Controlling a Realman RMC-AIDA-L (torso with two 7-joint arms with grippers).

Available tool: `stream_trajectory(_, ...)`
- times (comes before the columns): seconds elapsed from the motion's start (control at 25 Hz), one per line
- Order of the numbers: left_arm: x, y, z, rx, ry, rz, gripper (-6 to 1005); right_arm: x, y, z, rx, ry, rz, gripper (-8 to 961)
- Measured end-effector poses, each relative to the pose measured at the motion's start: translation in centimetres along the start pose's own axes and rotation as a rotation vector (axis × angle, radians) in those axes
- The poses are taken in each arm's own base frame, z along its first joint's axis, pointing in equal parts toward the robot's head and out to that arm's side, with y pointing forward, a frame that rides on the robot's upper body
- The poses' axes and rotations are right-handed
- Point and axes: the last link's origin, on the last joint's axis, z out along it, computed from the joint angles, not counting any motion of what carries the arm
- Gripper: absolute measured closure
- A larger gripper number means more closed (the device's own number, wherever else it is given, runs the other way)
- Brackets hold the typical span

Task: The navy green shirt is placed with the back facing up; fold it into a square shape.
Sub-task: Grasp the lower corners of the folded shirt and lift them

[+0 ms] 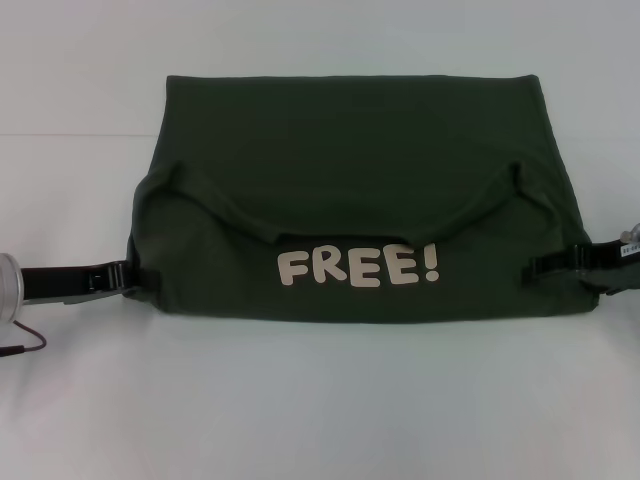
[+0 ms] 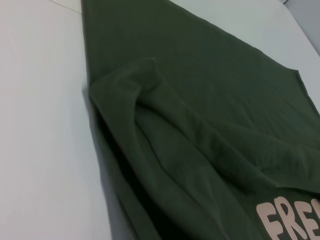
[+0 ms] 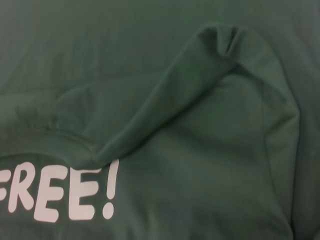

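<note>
Right now the left gripper (image 1: 140,277) is pinched shut on the left edge of the navy green shirt (image 1: 350,140), and the right gripper (image 1: 540,266) is pinched shut on its right edge. Between the two grippers the shirt lies flat on the white table (image 1: 320,400), its long side running from one gripper to the other. A flap is folded over near them, and the pale word FREE! (image 1: 357,267) shows there, right way up.

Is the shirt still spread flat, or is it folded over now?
Folded over: the navy green shirt has its near part doubled back on itself, "FREE!" print facing up. Not yet square.
</note>
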Motion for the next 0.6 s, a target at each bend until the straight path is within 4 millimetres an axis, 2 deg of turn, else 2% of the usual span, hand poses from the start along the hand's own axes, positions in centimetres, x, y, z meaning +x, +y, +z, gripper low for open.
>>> stream_trajectory(0.44,-0.02,0.05,0.02,-0.003,-0.002,0.001,968,0.20,-0.06,-0.07,-0.015,-0.022,-0.012,218)
stream_trajectory(0.6,0.09,0.20,0.13,-0.006,-0.002,0.003,968,0.24,-0.01,-0.07,-0.018,-0.020,-0.016,304)
